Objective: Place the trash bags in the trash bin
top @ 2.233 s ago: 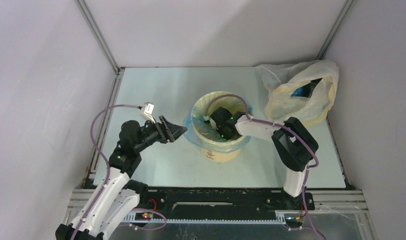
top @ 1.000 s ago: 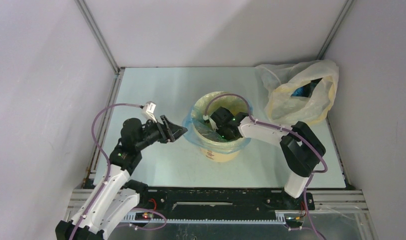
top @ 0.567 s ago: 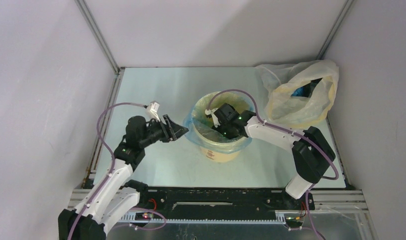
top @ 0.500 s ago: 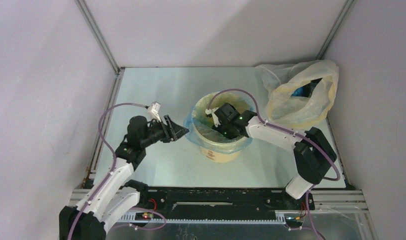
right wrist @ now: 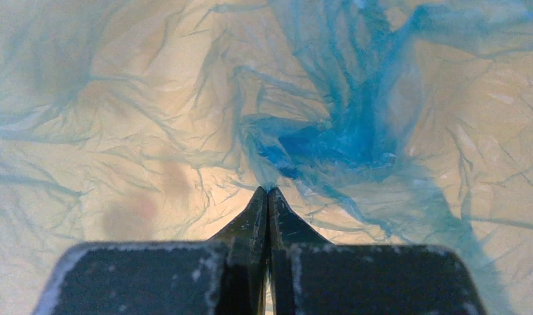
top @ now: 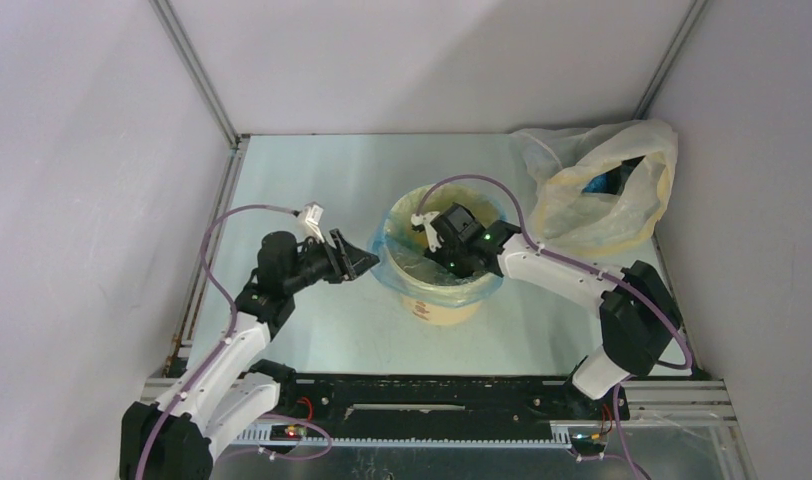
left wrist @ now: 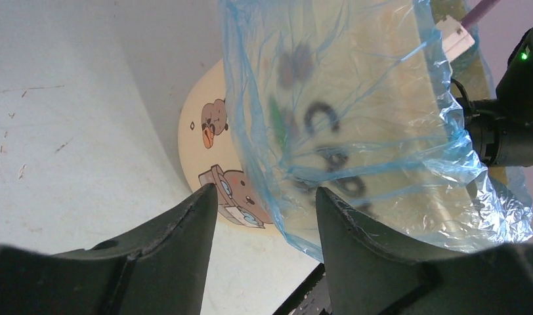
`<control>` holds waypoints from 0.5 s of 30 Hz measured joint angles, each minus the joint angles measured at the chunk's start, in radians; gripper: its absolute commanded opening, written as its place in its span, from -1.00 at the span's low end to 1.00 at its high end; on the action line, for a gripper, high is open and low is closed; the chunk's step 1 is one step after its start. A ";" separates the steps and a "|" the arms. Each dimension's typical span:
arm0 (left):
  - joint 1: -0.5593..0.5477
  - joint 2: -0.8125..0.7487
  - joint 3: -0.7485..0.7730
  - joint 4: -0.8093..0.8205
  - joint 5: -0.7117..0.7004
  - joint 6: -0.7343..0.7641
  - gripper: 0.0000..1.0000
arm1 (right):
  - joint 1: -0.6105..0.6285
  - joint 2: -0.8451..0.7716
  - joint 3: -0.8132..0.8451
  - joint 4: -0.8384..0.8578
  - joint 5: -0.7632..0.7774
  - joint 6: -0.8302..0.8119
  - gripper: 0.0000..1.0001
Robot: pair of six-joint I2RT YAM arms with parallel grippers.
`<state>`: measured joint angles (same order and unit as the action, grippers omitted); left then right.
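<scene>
The yellow-orange trash bin (top: 437, 305) stands mid-table. The blue trash bag (top: 390, 268) lines it, and its edge hangs over the rim. My right gripper (top: 440, 263) reaches down into the bin. In the right wrist view it (right wrist: 268, 191) is shut, pinching the blue film (right wrist: 316, 141) at its tips. My left gripper (top: 368, 262) is open at the bin's left side. In the left wrist view its tips (left wrist: 265, 192) straddle the bag's hanging edge (left wrist: 356, 98) without touching it, beside the bin's cartoon-printed wall (left wrist: 208, 131).
A larger pale yellowish see-through bag (top: 597, 185) with dark and blue things inside lies at the back right corner. Grey walls close in on three sides. A black rail (top: 432, 410) runs along the near edge.
My right arm's elbow has swung out to the right and its wrist has risen inside the bin. My left gripper has come down a little.
</scene>
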<state>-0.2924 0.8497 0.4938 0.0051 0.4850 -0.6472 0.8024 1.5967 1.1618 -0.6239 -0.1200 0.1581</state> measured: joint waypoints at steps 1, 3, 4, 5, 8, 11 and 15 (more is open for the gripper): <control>0.000 0.001 0.000 0.005 0.001 0.000 0.25 | 0.006 0.000 0.000 0.001 -0.008 0.002 -1.00; -0.001 0.003 0.000 0.015 0.001 -0.001 0.25 | 0.026 0.000 0.000 0.011 -0.031 0.009 -1.00; -0.002 0.005 0.000 0.020 0.001 -0.002 0.25 | 0.042 0.000 0.000 0.018 -0.050 0.011 -1.00; -0.004 0.008 0.000 0.024 0.001 -0.004 0.25 | 0.060 0.000 0.000 0.022 -0.074 0.009 -1.00; -0.012 0.019 -0.002 0.040 0.002 -0.008 0.25 | 0.106 0.011 0.013 0.017 -0.134 -0.014 -1.00; -0.019 0.035 -0.005 0.053 0.010 -0.009 0.25 | 0.130 0.035 0.037 0.003 -0.159 -0.035 -1.00; -0.020 0.040 -0.013 0.062 0.017 -0.010 0.25 | 0.101 0.041 0.039 -0.017 -0.151 -0.036 -1.00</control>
<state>-0.3122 0.8902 0.4812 0.0669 0.5018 -0.6575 0.9039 1.6379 1.2011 -0.6407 -0.2710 0.1219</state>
